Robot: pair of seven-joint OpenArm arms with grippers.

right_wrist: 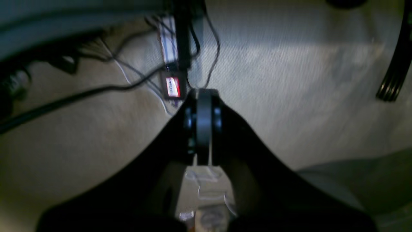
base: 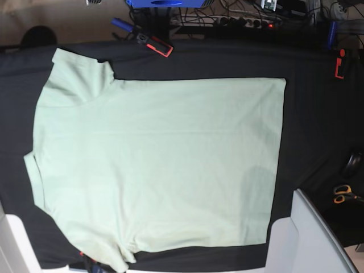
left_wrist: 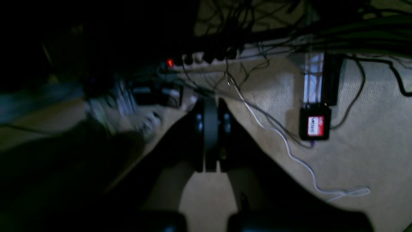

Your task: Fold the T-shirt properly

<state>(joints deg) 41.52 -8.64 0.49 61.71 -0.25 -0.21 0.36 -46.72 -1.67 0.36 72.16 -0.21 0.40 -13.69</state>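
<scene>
Base view: the T-shirt [base: 159, 162] is seen spread flat and unfolded on the black table covering [base: 318, 125]. Its collar end lies toward the left edge of the picture, one sleeve [base: 77, 77] reaching up at the upper left and the other sleeve [base: 108, 250] at the lower left; the straight hem runs down the right side. Shallow creases are noted across the fabric. A red-and-black clamp [base: 154, 44] is seen just beyond the upper edge of the shirt, a second clamp [base: 339, 63] at the far right of the covering, and orange-handled scissors [base: 342, 193] lie well apart from the hem at the right. A power strip [base: 244, 23] with a red light sits behind the table among cables. Only the tips of both grippers are seen in this view, at the top edge.

Right wrist view: the right gripper [right_wrist: 203, 129] is recorded with its jaws pressed together and nothing between them. It is pointed over pale carpet [right_wrist: 289, 96], with dark cables [right_wrist: 80, 93] to the left. The picture is blurred.

Left wrist view: the left gripper [left_wrist: 210, 129] is likewise closed, with nothing held. Carpet, a white cable [left_wrist: 289, 151] and a small black device with a red label [left_wrist: 315, 124] are seen beyond it. The shirt is not visible in either wrist view.
</scene>
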